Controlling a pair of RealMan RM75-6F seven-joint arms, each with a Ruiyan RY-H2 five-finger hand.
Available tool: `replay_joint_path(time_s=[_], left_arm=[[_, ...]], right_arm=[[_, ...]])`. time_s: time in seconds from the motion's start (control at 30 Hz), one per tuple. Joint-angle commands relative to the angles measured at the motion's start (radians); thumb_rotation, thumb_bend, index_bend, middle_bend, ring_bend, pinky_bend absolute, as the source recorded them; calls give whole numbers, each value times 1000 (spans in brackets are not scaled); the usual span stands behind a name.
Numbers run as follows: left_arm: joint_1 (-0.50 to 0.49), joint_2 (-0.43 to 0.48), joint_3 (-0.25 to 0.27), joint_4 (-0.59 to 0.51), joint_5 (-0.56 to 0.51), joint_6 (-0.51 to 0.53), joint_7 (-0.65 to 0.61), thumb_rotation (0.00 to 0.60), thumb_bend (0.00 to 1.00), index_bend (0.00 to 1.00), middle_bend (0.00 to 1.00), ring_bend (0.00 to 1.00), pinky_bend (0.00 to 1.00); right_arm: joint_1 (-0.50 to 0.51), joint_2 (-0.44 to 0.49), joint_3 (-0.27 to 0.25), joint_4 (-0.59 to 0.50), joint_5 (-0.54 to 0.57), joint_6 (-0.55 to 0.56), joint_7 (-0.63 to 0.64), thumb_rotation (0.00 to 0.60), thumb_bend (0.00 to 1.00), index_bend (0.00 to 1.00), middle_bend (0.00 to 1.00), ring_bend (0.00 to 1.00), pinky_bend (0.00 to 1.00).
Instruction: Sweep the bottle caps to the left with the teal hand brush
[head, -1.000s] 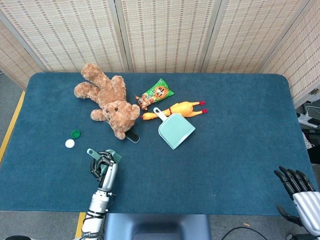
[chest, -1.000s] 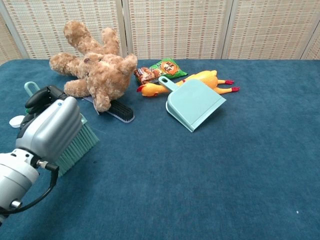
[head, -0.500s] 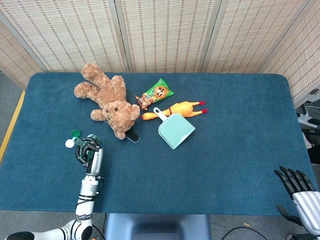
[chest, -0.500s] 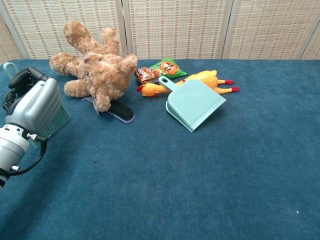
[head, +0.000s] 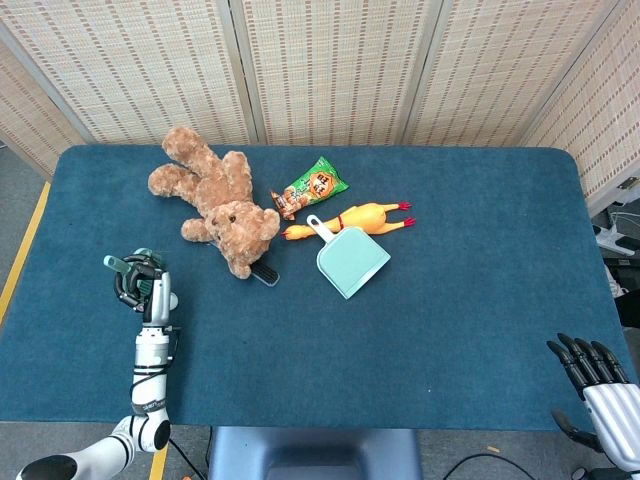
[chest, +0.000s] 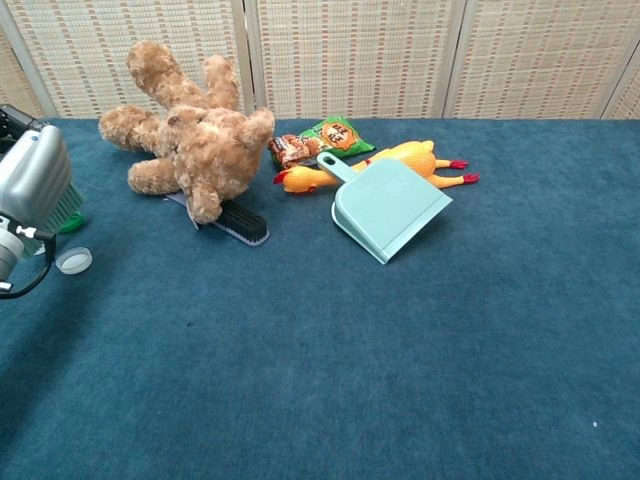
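My left hand grips the teal hand brush at the table's left side, the brush handle poking out to the upper left. In the chest view the same hand is at the left edge, with teal bristles below it. A white bottle cap lies on the cloth just below the bristles. A green sliver, seemingly the green cap, peeks out under them. In the head view the hand hides the green cap, but a white cap shows beside the wrist. My right hand hangs over the table's front right corner, fingers apart, holding nothing.
A brown teddy bear lies at the back left with a black brush under it. To its right are a green snack packet, a rubber chicken and a teal dustpan. The table's left edge is close to my left hand.
My left hand has carried the brush leftward and away from me, from the front left of the table to over the caps. The right hand has not moved.
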Motion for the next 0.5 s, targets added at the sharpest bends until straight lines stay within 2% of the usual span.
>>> replay_joint_path(time_s=[0.03, 0.1, 0.2, 0.3, 0.43, 0.5], left_arm=[[-10, -4, -19, 7, -10, 12, -33, 600, 534, 872, 1000, 808, 828], [-11, 5, -26, -31, -9, 30, -48, 600, 534, 872, 1000, 808, 828], [0, 42, -26, -168, -5, 61, -51, 600, 534, 872, 1000, 808, 829], [28, 111, -10, -404, -5, 83, -28, 600, 534, 872, 1000, 808, 828], [75, 226, 34, -800, -24, 103, 15, 600, 534, 872, 1000, 808, 828], [95, 258, 39, -967, -53, 113, 7, 600, 535, 872, 1000, 808, 828]], right_arm=[[2, -1, 0, -2, 2, -6, -5, 600, 198, 0, 0, 0, 0], [3, -2, 0, -2, 2, -8, -7, 600, 198, 0, 0, 0, 0], [5, -3, 0, -2, 2, -13, -9, 600, 198, 0, 0, 0, 0], [7, -3, -1, -2, 1, -18, -10, 600, 198, 0, 0, 0, 0], [10, -4, -4, -2, -4, -23, -13, 600, 198, 0, 0, 0, 0], [11, -5, -5, -3, -7, -26, -16, 600, 198, 0, 0, 0, 0]])
